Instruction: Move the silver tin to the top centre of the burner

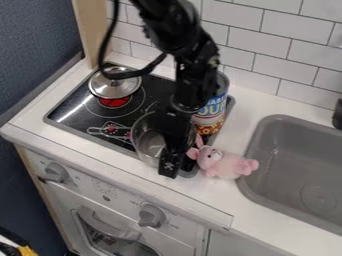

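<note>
Black gripper [169, 167] hangs at the stovetop's front right, angled down over the silver tin; whether it is gripping or empty cannot be told from this angle. The black arm [194, 55] above it enters over the stovetop's back edge, its upper part cut off.

A white counter [260, 107] surrounds the stovetop [57, 107], whose black surface is partly hidden behind the arm. To the stovetop's right sits a gray sink [290, 155], cropped by the frame. Below its front edge, an oven door [110, 225] is cut off at the bottom.

The silver tin [148, 142], open-topped, round and shiny, stands on the stovetop's front right portion, near its front edge. Its bare metal interior shows, but its right side is masked by the gripper.

Behind the tin, at the stovetop's right side, rises a tall can [215, 102]. Its label carries large lettering in blue, white and orange, partly covered by the arm.

A pink plush toy [228, 165] with long ears lies at the stovetop's front right corner. A silvery lid [113, 86] rests at the stovetop's rear left, partly covering a red disc [114, 102]. Two gray knobs [152, 215] line the panel below the stovetop's front edge.
</note>
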Available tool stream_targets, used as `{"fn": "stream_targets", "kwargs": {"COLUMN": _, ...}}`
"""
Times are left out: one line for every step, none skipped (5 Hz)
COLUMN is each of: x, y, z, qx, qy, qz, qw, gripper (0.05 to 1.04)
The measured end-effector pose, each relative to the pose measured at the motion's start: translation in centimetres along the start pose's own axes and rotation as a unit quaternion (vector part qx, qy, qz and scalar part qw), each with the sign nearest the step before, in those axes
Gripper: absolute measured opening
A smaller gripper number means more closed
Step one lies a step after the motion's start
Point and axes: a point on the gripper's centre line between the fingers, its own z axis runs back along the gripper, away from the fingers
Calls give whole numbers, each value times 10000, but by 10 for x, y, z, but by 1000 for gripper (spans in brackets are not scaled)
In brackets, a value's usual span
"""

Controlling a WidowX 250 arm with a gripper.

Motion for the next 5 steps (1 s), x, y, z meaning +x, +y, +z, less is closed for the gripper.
{"fn": "stream_targets", "kwargs": {"x": -6, "y": -5, "z": -1, "qx": -44, "qy": -244, "qz": 20, "qw": 9997, "gripper": 883}}
{"fn": "stream_targets", "kwargs": {"x": -7, "y": -8, "z": -1, "qx": -52, "qy": -281, "qz": 86, "qw": 9996, "gripper": 691}}
{"fn": "stream_targets", "kwargs": {"x": -7, "y": -8, "z": -2, "qx": -45, "qy": -284, "qz": 77, "qw": 9996, "gripper": 513}}
{"fn": "stream_targets", "kwargs": {"x": -7, "y": -3, "z": -1, "qx": 10, "qy": -220, "qz": 50, "qw": 9997, "gripper": 337}}
{"fn": "stream_targets", "kwargs": {"x": 6, "y": 0, "z": 0, "qx": -34, "qy": 266, "qz": 31, "qw": 9996, "gripper": 170}}
